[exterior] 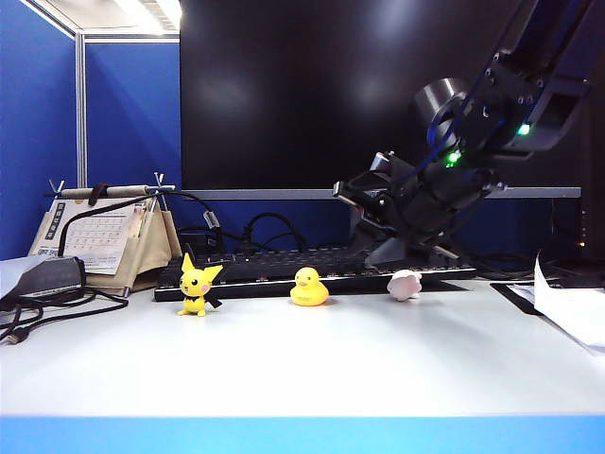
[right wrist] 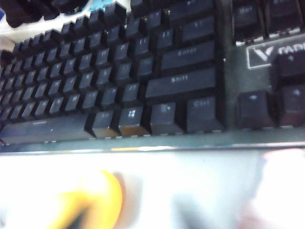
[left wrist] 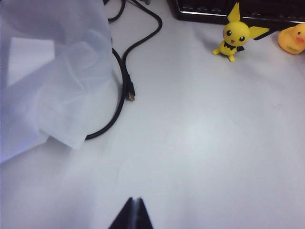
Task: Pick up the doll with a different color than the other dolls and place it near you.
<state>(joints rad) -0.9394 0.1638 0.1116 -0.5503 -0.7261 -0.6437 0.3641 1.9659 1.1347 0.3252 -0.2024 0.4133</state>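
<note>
On keyboard (right wrist: 143,71), "Shift", "Enter", "Ctrl"; right claw (exterior: 383,248) above; left claw (left wrist: 132,215) pinched.

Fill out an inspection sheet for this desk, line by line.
Surface: white desk, bare in front.
Job's things: pale pink doll before the keyboard; yellow duck and yellow pointy-eared figure in a row with it.
Clutter: desk calendar, papers, translucent plastic.
Grippers: right gripper above the pink doll, holding nothing, opening unclear; left gripper shut, over bare desk.
Cables: black cable on desk.
Surroundings: dark monitor, blue partitions.
</note>
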